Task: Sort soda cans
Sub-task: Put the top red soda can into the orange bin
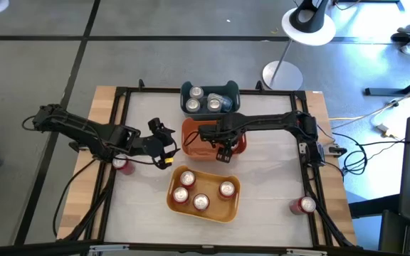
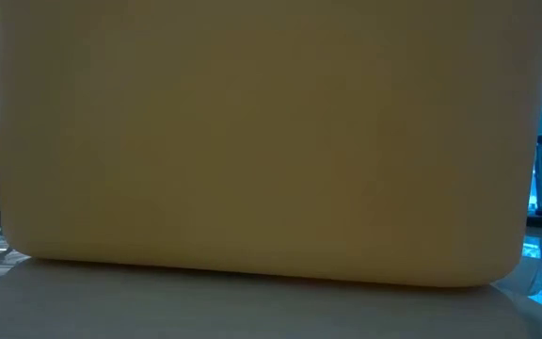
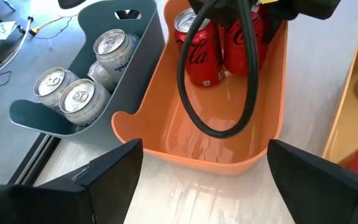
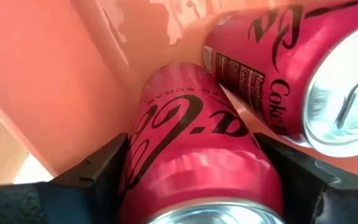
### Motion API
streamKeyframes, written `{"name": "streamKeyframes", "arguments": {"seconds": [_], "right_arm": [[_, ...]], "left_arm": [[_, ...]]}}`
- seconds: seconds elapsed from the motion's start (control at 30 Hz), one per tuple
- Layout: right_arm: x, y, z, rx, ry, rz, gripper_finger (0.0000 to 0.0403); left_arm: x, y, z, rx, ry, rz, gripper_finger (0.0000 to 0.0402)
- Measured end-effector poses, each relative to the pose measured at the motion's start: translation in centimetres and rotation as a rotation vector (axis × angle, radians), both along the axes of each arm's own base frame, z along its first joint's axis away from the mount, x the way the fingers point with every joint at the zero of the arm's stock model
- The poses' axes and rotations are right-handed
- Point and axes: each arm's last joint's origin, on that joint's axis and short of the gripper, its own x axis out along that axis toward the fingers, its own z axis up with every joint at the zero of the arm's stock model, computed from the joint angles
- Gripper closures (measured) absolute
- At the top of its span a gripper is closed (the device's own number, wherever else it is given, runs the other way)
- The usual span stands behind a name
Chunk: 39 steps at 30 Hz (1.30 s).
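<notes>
Over orange bin (image 1: 191, 136) | right tool (image 1: 224, 153) straddling red can (image 4: 194, 162)

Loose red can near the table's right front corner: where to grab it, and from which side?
The loose red can seems to stand upright, silver top up, with nothing else touching it. Grip across the round body at mid-height, fingers coming down from above. The table frame runs close on its outer side, so keep to the inner side.
</notes>
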Motion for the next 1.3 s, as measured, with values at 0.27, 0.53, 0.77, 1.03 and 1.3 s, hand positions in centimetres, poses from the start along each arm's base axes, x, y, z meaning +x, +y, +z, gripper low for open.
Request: {"name": "streamKeyframes", "arguments": {"seconds": [0.27, 0.53, 0.77, 1.03, 1.3], "right_arm": [[0.0, 0.1, 0.0, -0.001, -0.004, -0.001, 0.0118], [-0.5, 0.1, -1.2, 0.008, 0.049, -0.002, 0.0118], [-0.8, 0.1, -2.3, 0.017, 0.061, -0.001, 0.0117], [-0.5, 0.1, -2.4, 0.016, 0.029, 0.005, 0.0066], [-0.5, 0.1, -2.4, 0.014, 0.031, 0.005, 0.0036]], "left_arm": [[0.0, 0.0, 0.0, 0.0, 0.0, 0.0, 0.007], [0.0, 0.0, 0.0, 0.0, 0.0, 0.0, 0.007], [0.0, 0.0, 0.0, 0.0, -0.001, 0.0, 0.007], [0.0, 0.0, 0.0, 0.0, -0.001, 0.0, 0.007], [0.0, 0.0, 0.0, 0.0, -0.001, 0.0, 0.007]]}}
